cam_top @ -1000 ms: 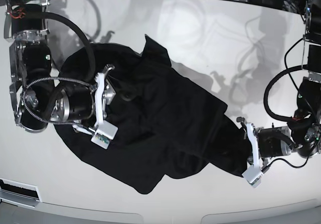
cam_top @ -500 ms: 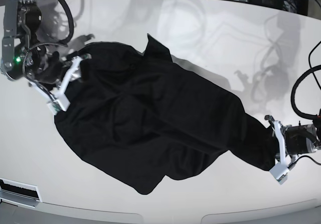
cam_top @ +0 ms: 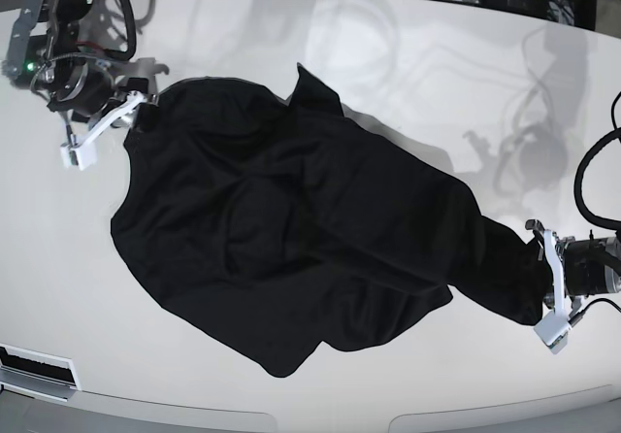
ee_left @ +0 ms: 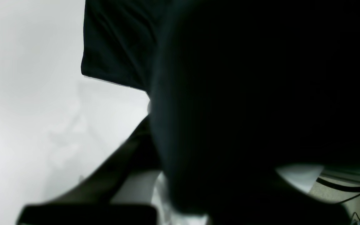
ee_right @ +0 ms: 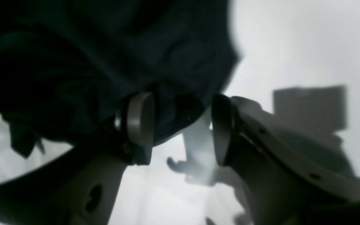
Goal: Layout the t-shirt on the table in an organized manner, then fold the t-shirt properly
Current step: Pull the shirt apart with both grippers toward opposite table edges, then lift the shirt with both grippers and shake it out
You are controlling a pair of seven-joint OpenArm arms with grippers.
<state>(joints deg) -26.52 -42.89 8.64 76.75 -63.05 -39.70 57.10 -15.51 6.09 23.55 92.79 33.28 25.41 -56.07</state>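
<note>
Overall: the t-shirt (cam_top: 291,239) lies spread but rumpled on the desk (cam_top: 408,83), near its front edge.
Material: soft matte black fabric, plain, with broad folds and creases; the desk is glossy white and smooth, showing shadows and reflections.
Shape: an irregular elongated patch, wide at the base view's left, narrowing to a stretched tail at the right.
Long axis: diagonal, from upper left to lower right in the base view.
Left tool (cam_top: 545,292): pressed together on the narrow right end of the t-shirt; its wrist view is almost wholly blocked by dark cloth.
Right tool (ee_right: 181,128): pads (ee_right: 139,125) spread, a fold of the shirt's edge between them; contact cannot be told.
Hard to make out: collar, tag and sleeves are lost in the black folds.
</note>
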